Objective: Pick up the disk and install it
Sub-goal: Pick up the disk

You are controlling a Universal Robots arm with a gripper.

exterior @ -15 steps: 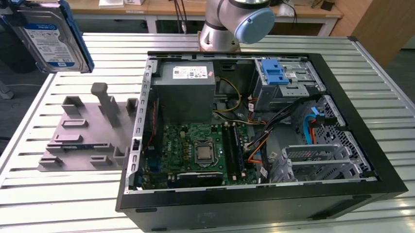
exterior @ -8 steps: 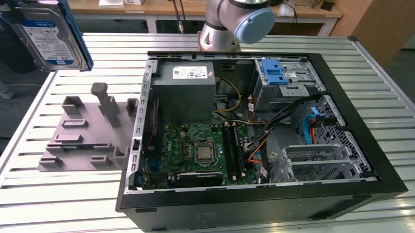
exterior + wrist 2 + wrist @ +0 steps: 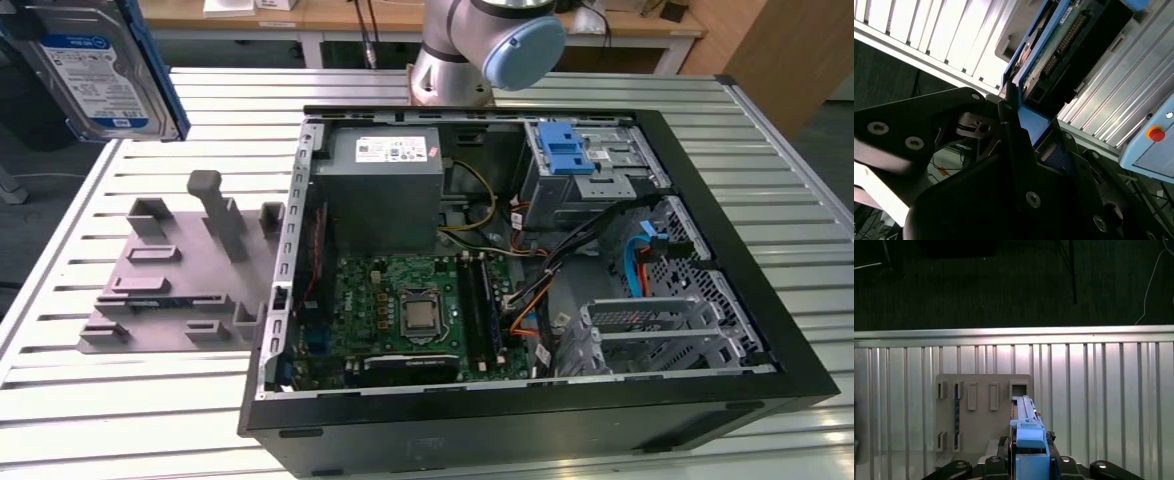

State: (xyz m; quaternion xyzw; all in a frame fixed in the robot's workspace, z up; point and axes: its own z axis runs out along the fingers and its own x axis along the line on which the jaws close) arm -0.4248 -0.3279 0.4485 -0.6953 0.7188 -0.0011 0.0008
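- Gripper (image 3: 1035,131) of black metal links is pinched on the flat, silver-grey rectangular disk (image 3: 1069,40) in its blue plastic carrier. In the second wrist view its dark fingers (image 3: 1010,117) press the blue frame from both sides.
- In the first wrist view the gripper (image 3: 1029,467) holds the disk (image 3: 1026,432) edge-on, with the blue carrier towards the camera. It sits over one side of the pale grey moulded fixture (image 3: 979,410) with rectangular slots.
- In the exterior view the disk (image 3: 96,65) hangs in the air at the upper left, slightly tilted, with its blue-and-white label facing the camera. It is above the slatted aluminium table (image 3: 134,400) and well apart from the open black computer case (image 3: 534,430).
- The grey fixture (image 3: 174,280) lies on the table just beside the case, on the exterior view's left of it.
- Inside the case are a large grey power-supply box (image 3: 387,185) with a white sticker, a green motherboard (image 3: 400,310), and a blue plastic latch (image 3: 565,150) on the metal drive bay.
- The grey arm (image 3: 474,45) with a pale blue joint cap stands beyond the case.
- A round red button (image 3: 1155,134) sits on a pale box at the edge of the second wrist view.
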